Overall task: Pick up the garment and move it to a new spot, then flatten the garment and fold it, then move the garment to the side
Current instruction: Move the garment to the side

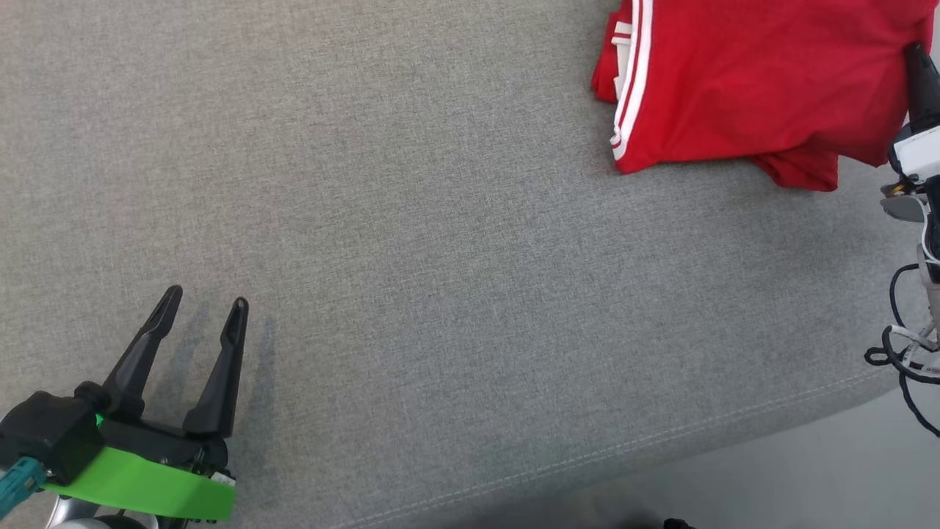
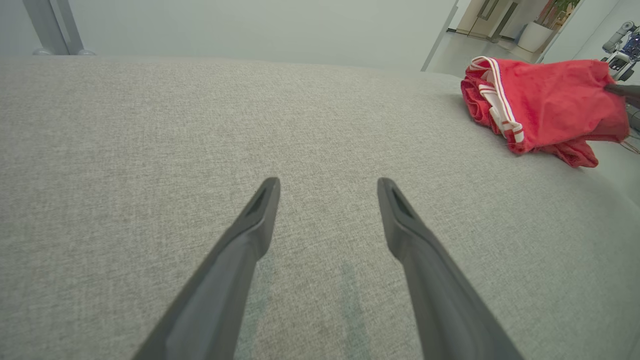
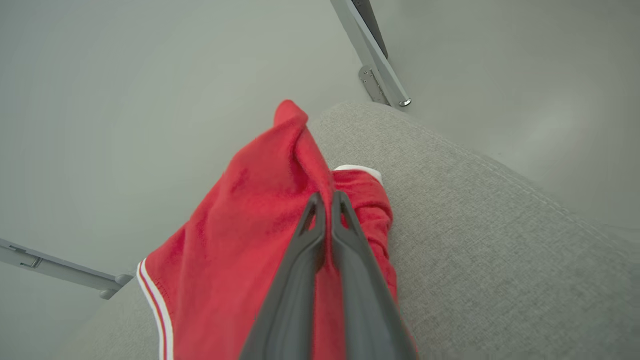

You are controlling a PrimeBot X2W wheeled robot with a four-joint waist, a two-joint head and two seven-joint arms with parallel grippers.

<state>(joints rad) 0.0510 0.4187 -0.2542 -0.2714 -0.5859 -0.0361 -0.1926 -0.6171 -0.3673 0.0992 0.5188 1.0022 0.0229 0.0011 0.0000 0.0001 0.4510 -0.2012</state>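
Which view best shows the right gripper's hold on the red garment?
Right wrist view: the right gripper is shut on a fold of the red garment, close up. Head view catches a dark finger at the frame edge against the cloth; left wrist view shows it far off and small.

A grey woven upholstered surface (image 1: 411,220) spreads wide, with a stitched seam (image 1: 661,439) along its near edge. Beyond it, at the near right, lies pale smooth floor (image 1: 771,485). Grey metal posts (image 2: 50,27) stand far left, and far right is an open passage with a white planter (image 2: 535,36) — the light is soft and even.
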